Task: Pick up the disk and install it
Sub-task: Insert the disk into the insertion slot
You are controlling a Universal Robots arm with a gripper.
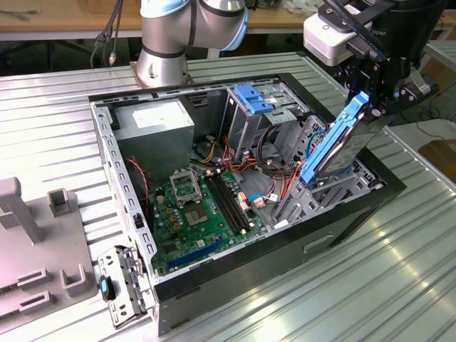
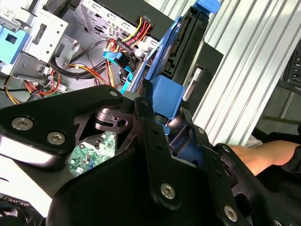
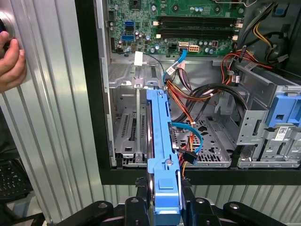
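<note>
The gripper (image 1: 371,103) was clamped on the disk (image 1: 335,149) — a dark grey slab framed by bright blue rails — held tilted, its lower end just inside the open computer case (image 1: 271,267), at the exterior view's right.

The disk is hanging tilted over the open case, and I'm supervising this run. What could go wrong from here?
1. The hand grips the disk at its upper end alone. The lower end is close to the metal bay, so it may catch on an edge and twist in the grip.
2. Loose cables lie in the bay beside the disk and could be snagged or pinched under it.
</note>
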